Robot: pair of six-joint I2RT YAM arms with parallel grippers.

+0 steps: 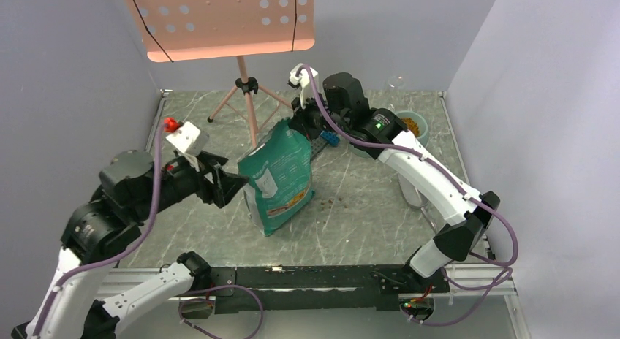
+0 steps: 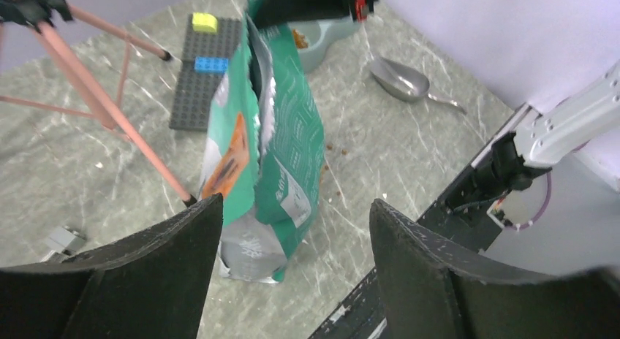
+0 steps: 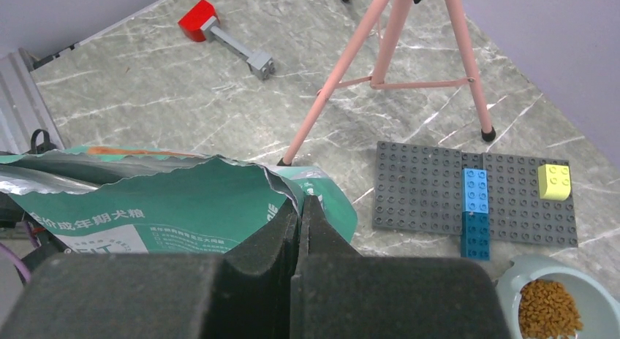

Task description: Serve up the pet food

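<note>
The pet food (image 3: 550,310) lies as a brown heap in one well of a pale bowl (image 3: 526,266) near the far right corner of the table (image 1: 365,229). A few loose bits (image 1: 333,202) are scattered on the marble top just right of the foot of the bag (image 1: 278,174).

The green bag stands upright near the middle of the table with its torn top open. The right gripper (image 3: 300,207) has its fingers pressed together on the bag's top edge, pinching it from the far side.

The left gripper (image 2: 292,207) is raised high at the bag's near left side with its fingers spread wide. The bag shows in the gap ahead of them, and neither finger is seen touching it.

Behind the bag lies a grey studded plate (image 3: 424,185) with blue bricks (image 3: 475,189) and a yellow brick (image 3: 553,182) on it. The plate lies just beside the bowl.

A metal scoop (image 2: 398,80) rests on the table near the bowl. A pink music stand (image 1: 245,98) stands toward the far left corner, and a red block on a grey stem (image 3: 196,19) lies by the left edge.
</note>
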